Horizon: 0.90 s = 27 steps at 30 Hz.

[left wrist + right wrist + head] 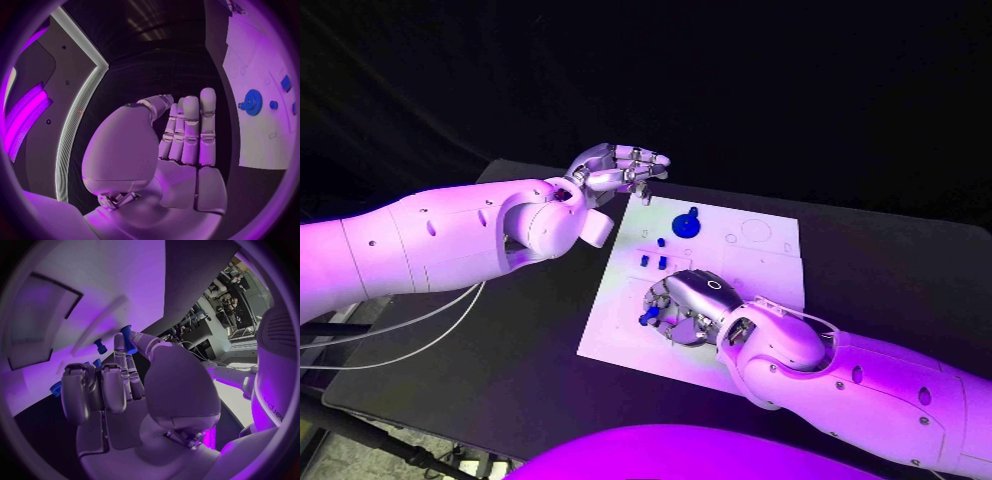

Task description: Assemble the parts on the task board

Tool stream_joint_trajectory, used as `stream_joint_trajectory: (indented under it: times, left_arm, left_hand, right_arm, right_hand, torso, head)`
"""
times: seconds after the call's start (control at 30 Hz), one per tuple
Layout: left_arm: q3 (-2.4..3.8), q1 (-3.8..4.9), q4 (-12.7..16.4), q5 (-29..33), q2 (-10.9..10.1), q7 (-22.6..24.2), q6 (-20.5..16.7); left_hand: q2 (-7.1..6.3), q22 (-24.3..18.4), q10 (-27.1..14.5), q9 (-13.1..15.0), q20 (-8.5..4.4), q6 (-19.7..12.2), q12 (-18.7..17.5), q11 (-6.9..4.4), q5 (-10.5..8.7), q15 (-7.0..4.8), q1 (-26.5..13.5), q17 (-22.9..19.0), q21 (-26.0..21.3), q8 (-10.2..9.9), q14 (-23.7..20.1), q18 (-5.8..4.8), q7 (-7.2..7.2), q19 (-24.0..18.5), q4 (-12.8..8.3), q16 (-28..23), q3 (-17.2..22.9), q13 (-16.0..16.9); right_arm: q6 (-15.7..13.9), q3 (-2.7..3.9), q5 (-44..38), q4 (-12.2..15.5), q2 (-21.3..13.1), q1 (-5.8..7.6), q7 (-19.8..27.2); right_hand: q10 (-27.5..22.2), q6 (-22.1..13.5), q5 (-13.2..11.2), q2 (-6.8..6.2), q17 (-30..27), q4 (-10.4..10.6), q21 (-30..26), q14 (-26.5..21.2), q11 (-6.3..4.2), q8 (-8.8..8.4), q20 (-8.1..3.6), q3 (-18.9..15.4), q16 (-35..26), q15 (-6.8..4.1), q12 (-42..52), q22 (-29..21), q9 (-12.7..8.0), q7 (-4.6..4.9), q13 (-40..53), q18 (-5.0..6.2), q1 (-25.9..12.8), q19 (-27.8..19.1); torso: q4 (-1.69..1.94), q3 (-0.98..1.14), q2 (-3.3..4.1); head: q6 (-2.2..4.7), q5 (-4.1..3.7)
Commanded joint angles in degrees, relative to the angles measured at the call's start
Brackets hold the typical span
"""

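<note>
- The landmark here is the task board [747,262], the white plate on the black worktop [516,340].
- The right hand [687,305] sits over the board's near half, palm down, close to the board's near-left part. In the right wrist view it pinches a small blue peg [129,340] between thumb and a fingertip, with the other fingers curled in beside it.
- That peg's long axis runs roughly along the pinching fingers, so it points away from the palm toward the board's surface.
- A second small blue peg [100,346] stands farther off on the board, beyond the hand. Can't tell if the held peg's tip is already touching the board or still hanging just above.
- A couple of small blue parts [652,260] lie just beyond the right hand, toward the board's middle, and the blue gear [685,223] sits further on, in the far-left part of the board.
- The left hand [620,170] hangs at the board's far-left corner, off the board's edge, fingers together and loosely curled, holding nothing.
- The gear [252,102] is nearer the left hand than the right, just inside the board from it.
- Judgement: the next move turns on the right hand, since whichever hole that peg goes in has to be right under or just ahead of its fingertips.
</note>
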Motion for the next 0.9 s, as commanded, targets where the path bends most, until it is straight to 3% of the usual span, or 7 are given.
stream_joint_trajectory:
  times: [0.03, 0.23, 0.5, 0.53, 0.6, 0.73, 0.9]
  left_arm:
    - [0.04, 0.03, 0.19, 0.27, 0.06, 0.26, 0.97]
    - [0.04, 0.03, 0.22, 0.27, 0.07, 0.23, 0.97]
    - [0.04, 0.04, 0.23, 0.27, 0.02, 0.22, 0.97]
    - [0.04, 0.04, 0.22, 0.27, 0.02, 0.21, 0.97]
    - [0.04, 0.04, 0.21, 0.27, 0.01, 0.19, 0.98]
    - [0.04, 0.04, 0.19, 0.28, 0.01, 0.12, 1.06]
    - [0.04, 0.04, 0.17, 0.28, -0.01, 0.05, 1.09]
  left_hand:
    - [0.68, -0.10, -0.20, -0.06, 0.04, -0.14, 0.37, 0.00, 0.28, -0.06, -0.03, -0.05, -0.34, 0.06, -0.27, 0.87, 0.03, 0.37, -0.05, -0.14, -0.16, 0.05]
    - [0.68, -0.10, -0.20, -0.06, 0.04, -0.14, 0.37, 0.00, 0.28, -0.06, -0.03, -0.05, -0.34, 0.06, -0.27, 0.87, 0.03, 0.37, -0.05, -0.14, -0.16, 0.05]
    - [0.68, -0.10, -0.20, -0.06, 0.04, -0.14, 0.37, 0.00, 0.28, -0.06, -0.03, -0.05, -0.34, 0.06, -0.27, 0.87, 0.03, 0.37, -0.05, -0.14, -0.16, 0.05]
    - [0.68, -0.10, -0.20, -0.06, 0.04, -0.14, 0.37, 0.00, 0.28, -0.06, -0.03, -0.05, -0.34, 0.06, -0.27, 0.87, 0.03, 0.37, -0.05, -0.14, -0.16, 0.05]
    - [0.68, -0.10, -0.20, -0.06, 0.04, -0.14, 0.37, 0.00, 0.28, -0.06, -0.03, -0.05, -0.34, 0.06, -0.27, 0.87, 0.03, 0.37, -0.05, -0.14, -0.16, 0.05]
    - [0.72, -0.13, -0.32, -0.05, 0.05, -0.12, 0.48, 0.01, 0.27, -0.05, -0.10, -0.08, -0.40, 0.10, -0.30, 0.87, 0.02, 0.38, 0.01, -0.13, -0.19, 0.07]
    - [0.72, -0.13, -0.32, -0.05, 0.05, -0.12, 0.48, 0.01, 0.27, -0.05, -0.10, -0.08, -0.40, 0.10, -0.30, 0.87, 0.02, 0.38, 0.01, -0.13, -0.19, 0.07]
  right_arm:
    - [2.81, -0.04, -1.28, 0.09, 0.31, -0.07, -1.08]
    - [4.76, -0.05, -1.78, 0.10, 0.81, -0.07, -1.65]
    - [4.71, -0.10, -1.89, 0.06, 1.02, -0.07, -1.70]
    - [4.49, -0.11, -1.89, 0.05, 1.03, -0.07, -1.73]
    - [4.01, -0.11, -1.89, 0.04, 1.02, -0.07, -1.82]
    - [3.08, -0.12, -1.89, 0.05, 0.95, -0.07, -1.92]
    - [1.80, -0.12, -1.86, 0.14, 0.76, -0.06, -1.87]
  right_hand:
    - [0.24, 0.31, 0.03, -0.19, -0.12, 0.21, 0.12, 2.28, 0.24, 0.10, -0.36, -0.05, 0.23, -0.07, -0.33, 12.51, 0.99, -0.01, -0.07, -0.65, -0.57, 3.28]
    - [0.04, -0.07, -0.48, -0.69, -0.25, 0.36, -0.08, 2.25, 0.38, -0.09, -0.29, -0.36, 0.18, 0.04, -0.57, 12.46, 0.96, 0.15, -0.12, -0.62, -1.08, 3.21]
    - [0.05, -1.24, -0.62, -1.41, -0.25, 0.71, -0.21, 2.24, 0.60, -0.84, -0.16, -0.70, 0.21, 0.20, -0.67, 12.44, 0.65, 0.60, -0.08, -0.59, -1.83, 3.16]
    - [0.26, -3.12, -0.59, -1.83, -0.23, 0.81, -0.16, 2.25, 0.80, -2.06, -0.06, -0.73, 0.24, 0.35, -0.57, 12.47, 0.14, 1.00, 0.06, -0.61, -2.08, 3.18]
    - [0.37, -4.57, -0.55, -2.12, -0.17, 0.75, -0.11, 2.27, 0.72, -3.04, 0.02, -0.65, 0.30, 0.39, -0.50, 12.50, -0.25, 0.84, 0.22, -0.62, -2.07, 3.21]
    - [0.44, -5.53, -0.53, -2.41, -0.11, 0.77, -0.08, 2.28, 0.71, -3.70, 0.04, -0.68, 0.36, 0.36, -0.45, 12.53, -0.51, 0.91, 0.40, -0.62, -2.20, 3.23]
    - [0.64, -9.96, -0.73, -3.15, -0.20, 0.96, -0.13, 2.27, -0.03, -6.21, -0.35, -0.81, 0.38, -0.23, -0.33, 12.57, -1.42, 0.67, 0.90, -0.60, -2.62, 3.23]
  torso:
    - [0.02, -0.05, 0.00]
    - [0.05, -0.08, -0.01]
    - [0.03, -0.07, -0.04]
    - [0.02, -0.06, -0.04]
    - [0.01, -0.04, -0.04]
    - [-0.02, -0.01, -0.03]
    - [-0.04, 0.02, -0.02]
  head:
    - [-0.11, 0.03]
    - [-0.28, 0.00]
    - [-0.37, 0.01]
    - [-0.36, 0.02]
    - [-0.35, 0.03]
    - [-0.36, 0.04]
    - [-0.36, 0.06]
